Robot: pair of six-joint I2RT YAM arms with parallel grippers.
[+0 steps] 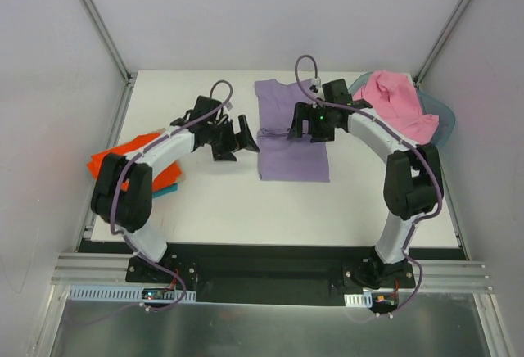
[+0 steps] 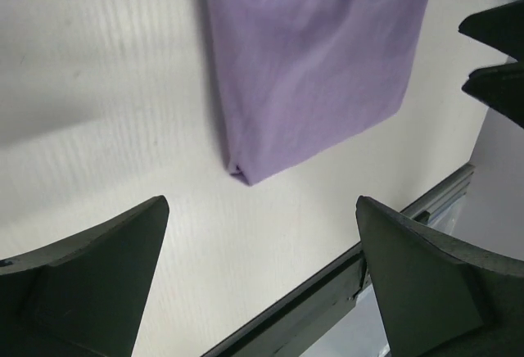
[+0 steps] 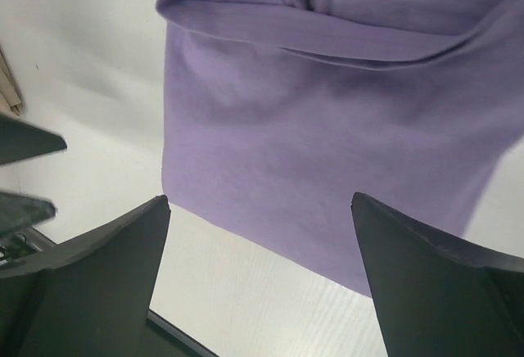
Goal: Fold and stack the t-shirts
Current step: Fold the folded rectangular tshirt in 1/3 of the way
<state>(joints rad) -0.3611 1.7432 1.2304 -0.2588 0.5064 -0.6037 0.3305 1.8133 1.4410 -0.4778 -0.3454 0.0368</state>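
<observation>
Both left end effector (image 2: 262, 201) and right end effector (image 3: 260, 199) gape empty by the lavender t-shirt (image 1: 286, 159).

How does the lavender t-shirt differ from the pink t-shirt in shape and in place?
The lavender t-shirt lies flat in a long, narrow fold; the pink t-shirt is a crumpled heap. The lavender one rests on the bare table; the pink one sits on the basket, far right. Both are plain cloth.

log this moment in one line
left jaws: open, empty | right jaws: open, empty, above lavender shirt | lavender shirt: folded, flat on table
</observation>
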